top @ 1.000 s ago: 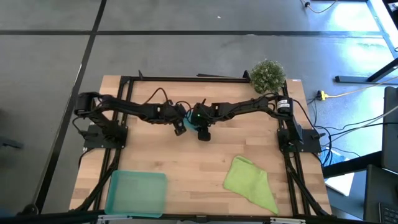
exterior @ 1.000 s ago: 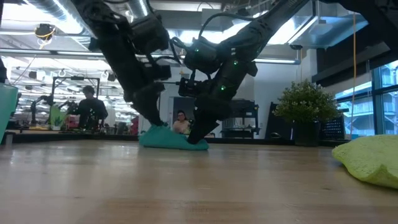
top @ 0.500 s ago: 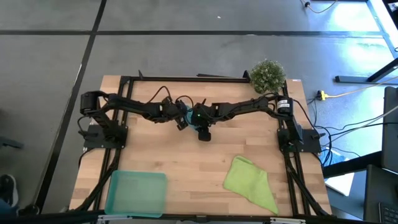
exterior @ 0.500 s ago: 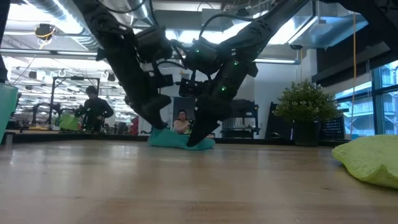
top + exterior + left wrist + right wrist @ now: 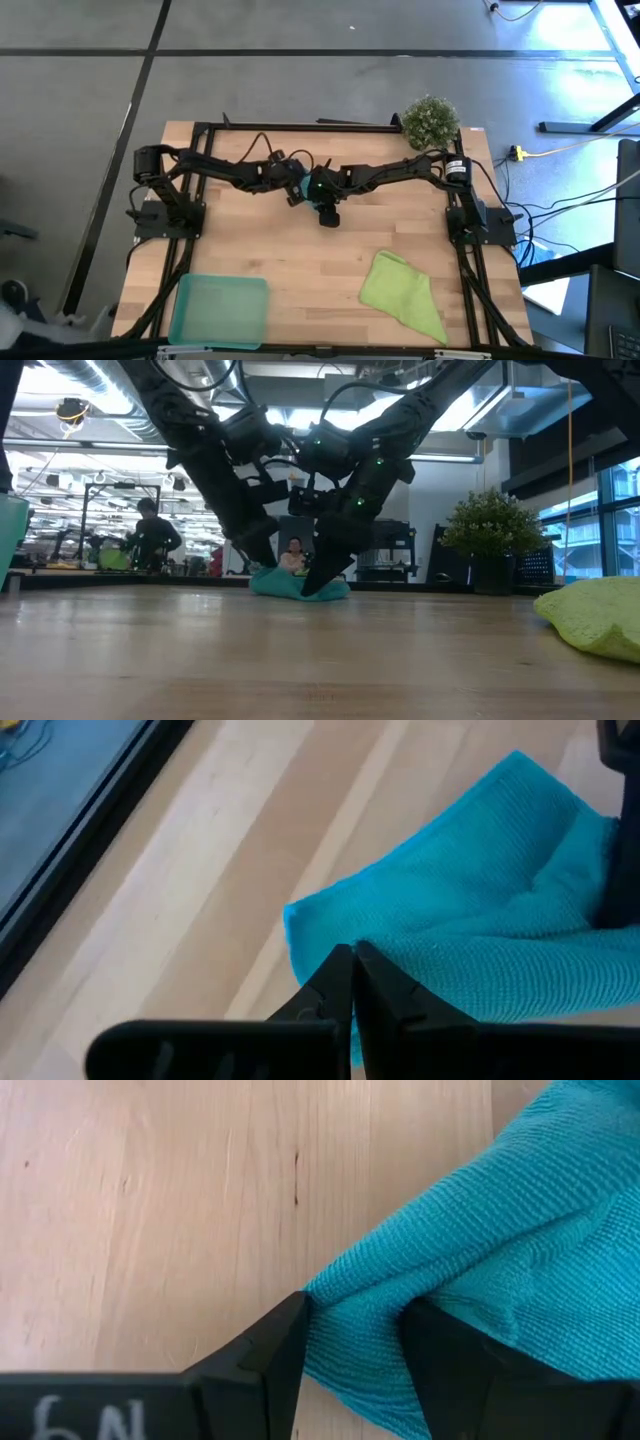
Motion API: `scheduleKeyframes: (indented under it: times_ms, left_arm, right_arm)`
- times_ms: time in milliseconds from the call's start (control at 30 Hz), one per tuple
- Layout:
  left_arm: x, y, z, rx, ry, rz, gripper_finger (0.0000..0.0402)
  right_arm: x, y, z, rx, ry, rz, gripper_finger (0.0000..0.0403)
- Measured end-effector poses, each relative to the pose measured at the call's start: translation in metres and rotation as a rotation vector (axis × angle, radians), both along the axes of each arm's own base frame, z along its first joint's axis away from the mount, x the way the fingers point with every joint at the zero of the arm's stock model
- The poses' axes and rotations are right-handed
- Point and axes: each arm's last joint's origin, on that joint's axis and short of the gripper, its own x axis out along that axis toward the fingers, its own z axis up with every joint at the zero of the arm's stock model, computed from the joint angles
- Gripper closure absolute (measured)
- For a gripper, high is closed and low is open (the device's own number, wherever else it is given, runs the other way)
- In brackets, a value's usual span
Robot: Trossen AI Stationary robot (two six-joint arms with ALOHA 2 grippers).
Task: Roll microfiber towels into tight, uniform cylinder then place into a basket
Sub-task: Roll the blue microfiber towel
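Observation:
The teal towel point(image 5: 304, 187) lies bunched on the table at centre far, between my two grippers; it also shows in the low view point(image 5: 298, 586). My left gripper point(image 5: 353, 958) is shut at the towel's left end. My right gripper point(image 5: 352, 1342) is part open around the towel's right end. The lime towel point(image 5: 403, 290) lies crumpled on the table at the near right. The translucent teal basket point(image 5: 219, 309) stands at the near left. My left gripper has its shut fingertips point(image 5: 340, 970) on the towel's left edge point(image 5: 312, 945), slanting down from the table's left. The fingers hide whether cloth lies between them. The towel rests on the table there. My right gripper has a raised fold of the towel point(image 5: 352, 1295) between its two fingers point(image 5: 285, 1345), slanting down from the table's right. The cloth fills the gap between the fingers. The rest of the towel lies on the table.
A bushy potted plant point(image 5: 431, 120) stands at the far right corner. Bare wood lies between the teal towel and the near edge. In the low view, people show in the room behind the table point(image 5: 150, 535).
My left gripper has moved toward the table's right, toward my right gripper, taking the towel's left end with it. The towel is now bunched shorter, its right end shifted a little to the right.

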Motion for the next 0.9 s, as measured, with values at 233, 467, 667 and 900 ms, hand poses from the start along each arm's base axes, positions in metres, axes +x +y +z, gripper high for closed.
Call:
scheduleKeyframes:
  times_ms: [233, 467, 667, 900]
  left_arm:
    - [0.0, 0.011, 0.002, 0.018, 0.001, -0.096, 0.0401]
    - [0.002, 0.021, -0.002, -0.014, -0.033, -0.138, 0.0401]
    - [0.009, 0.024, -0.015, 0.018, -0.042, -0.169, 0.0401]
    - [0.013, 0.026, -0.029, 0.022, -0.022, -0.172, 0.0401]
  right_arm:
    - [0.0, 0.0, 0.0, -0.009, -0.001, 0.018, 0.024]
    - [0.0, 0.0, 0.0, -0.01, -0.001, 0.021, 0.024]
    - [0.0, 0.0, 0.0, -0.018, 0.001, 0.038, 0.024]
    - [0.0, 0.0, 0.0, -0.02, 0.001, 0.04, 0.024]
